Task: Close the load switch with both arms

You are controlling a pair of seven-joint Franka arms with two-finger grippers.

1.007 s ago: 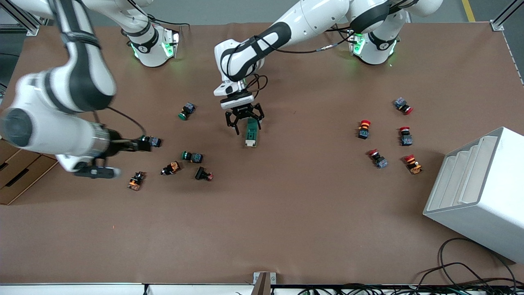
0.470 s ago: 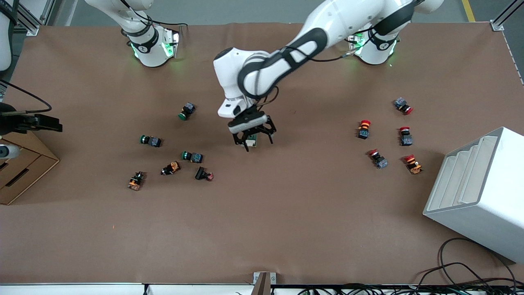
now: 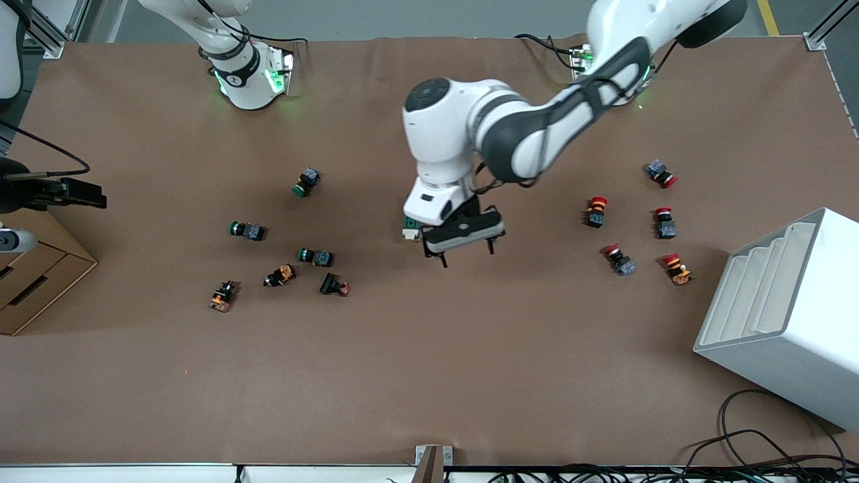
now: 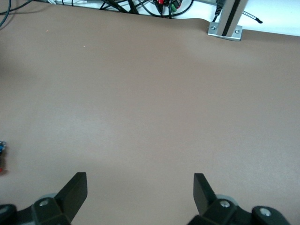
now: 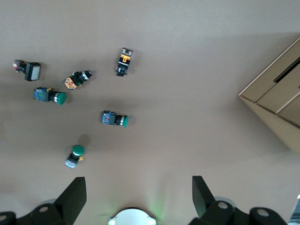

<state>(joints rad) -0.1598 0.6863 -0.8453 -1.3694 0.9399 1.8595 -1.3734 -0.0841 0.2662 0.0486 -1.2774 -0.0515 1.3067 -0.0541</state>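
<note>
The load switch (image 3: 410,231) lies on the table near the middle. Only its cream end and a bit of dark green show beside the left arm's wrist. My left gripper (image 3: 467,253) hangs open and empty just beside the switch, toward the left arm's end. In the left wrist view it (image 4: 140,176) is over bare table, and the switch is out of that view. My right gripper (image 3: 86,194) is pulled back high over the table's edge at the right arm's end. It (image 5: 139,179) is open and empty.
Green and orange push buttons (image 3: 315,256) lie scattered toward the right arm's end, also in the right wrist view (image 5: 114,118). Red buttons (image 3: 596,210) lie toward the left arm's end. A white bin (image 3: 785,315) stands there. A cardboard box (image 3: 33,282) sits by the right gripper.
My left gripper has moved off the load switch toward the left arm's end, staying open. My right arm drew back from the buttons to the table's edge.
</note>
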